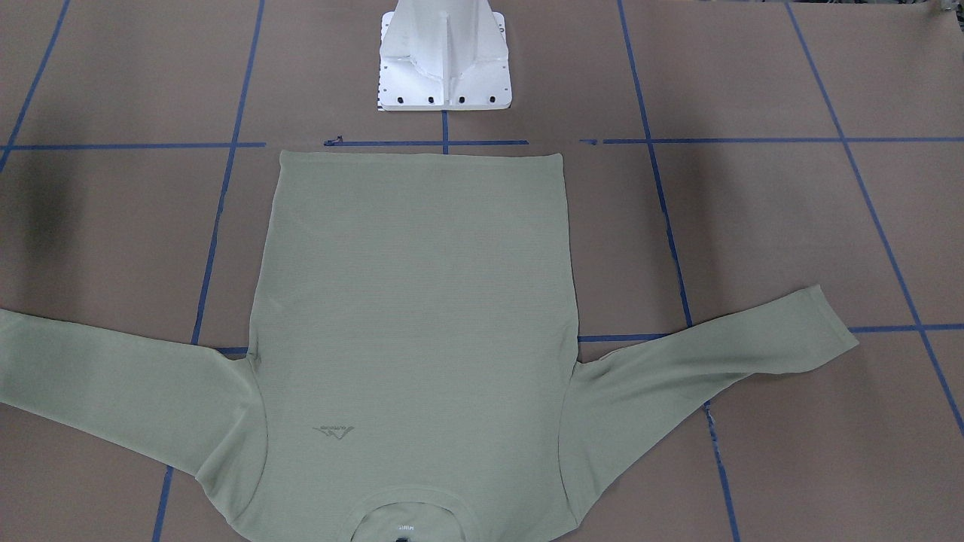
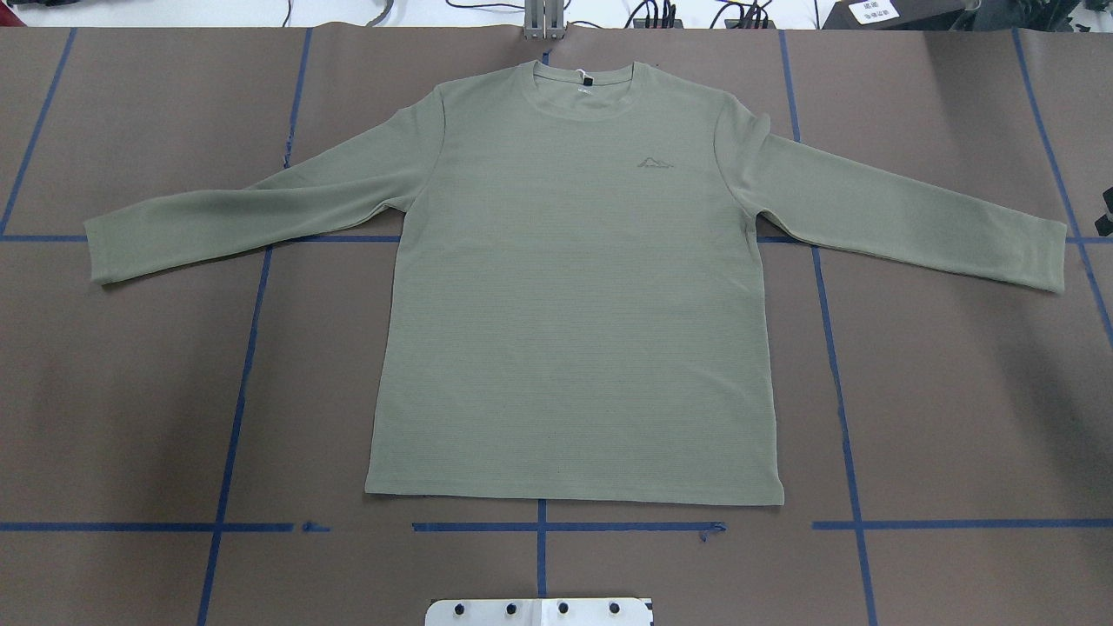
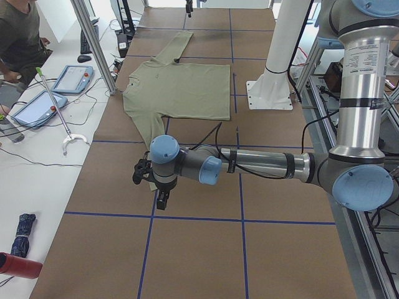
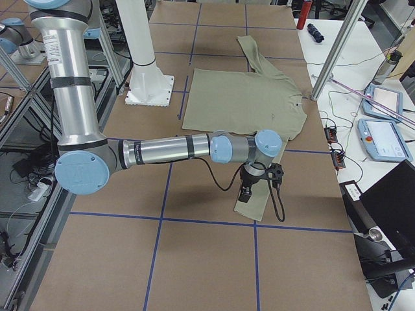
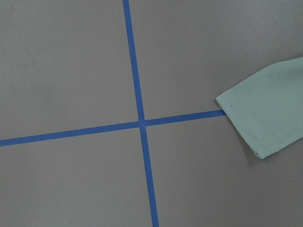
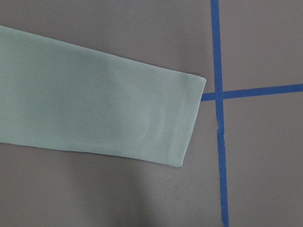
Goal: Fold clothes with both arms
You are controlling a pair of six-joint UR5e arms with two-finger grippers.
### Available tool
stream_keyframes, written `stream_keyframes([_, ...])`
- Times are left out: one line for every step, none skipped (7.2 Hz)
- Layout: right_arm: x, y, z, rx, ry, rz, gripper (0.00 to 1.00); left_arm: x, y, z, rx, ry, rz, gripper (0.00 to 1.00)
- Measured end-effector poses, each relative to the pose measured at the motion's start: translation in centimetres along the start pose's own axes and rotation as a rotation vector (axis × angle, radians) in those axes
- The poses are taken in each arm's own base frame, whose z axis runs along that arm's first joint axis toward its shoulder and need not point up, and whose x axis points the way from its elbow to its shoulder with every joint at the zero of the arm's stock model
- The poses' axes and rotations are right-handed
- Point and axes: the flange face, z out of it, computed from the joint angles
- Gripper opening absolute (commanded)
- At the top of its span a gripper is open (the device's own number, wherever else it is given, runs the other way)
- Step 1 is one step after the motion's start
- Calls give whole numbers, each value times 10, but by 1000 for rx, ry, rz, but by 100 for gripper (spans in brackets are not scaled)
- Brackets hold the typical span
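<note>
Seen from overhead, the shirt (image 2: 574,287) lies flat and face-up mid-worktop (image 2: 130,391), collar at 12 o'clock, one cuff (image 2: 97,256) at 9, the other cuff (image 2: 1050,261) at 3. No fold is made yet; all the folding is left. The left arm (image 3: 262,165) hangs by the 9 o'clock cuff and the right arm (image 4: 168,150) by the other. I cannot tell how either's jaws stand. The chest logo (image 2: 655,163) and neck tag (image 2: 588,81) are too small to read.

Sage-green long-sleeved shirt (image 2: 574,304) lies flat, face-up, sleeves spread.
</note>
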Motion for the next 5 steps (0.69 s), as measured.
stream_keyframes([-1,0,-1,0,-5,0,100,3,0,-3,4,1,4,100])
stream_keyframes([-3,-1,-2,2,-8,-3,100,7,-1,-8,8,2,8,100])
stream_keyframes([-4,-2,-3,4,-12,-5,100,10,-1,-10,6,2,8,100])
stream_keyframes([-7,-2,-5,7,-24,-11,100,11,0,-10,4,-1,8,100])
stream_keyframes([-10,-3,-6,16,-40,-25,100,11,2,-9,0,-1,5,100])
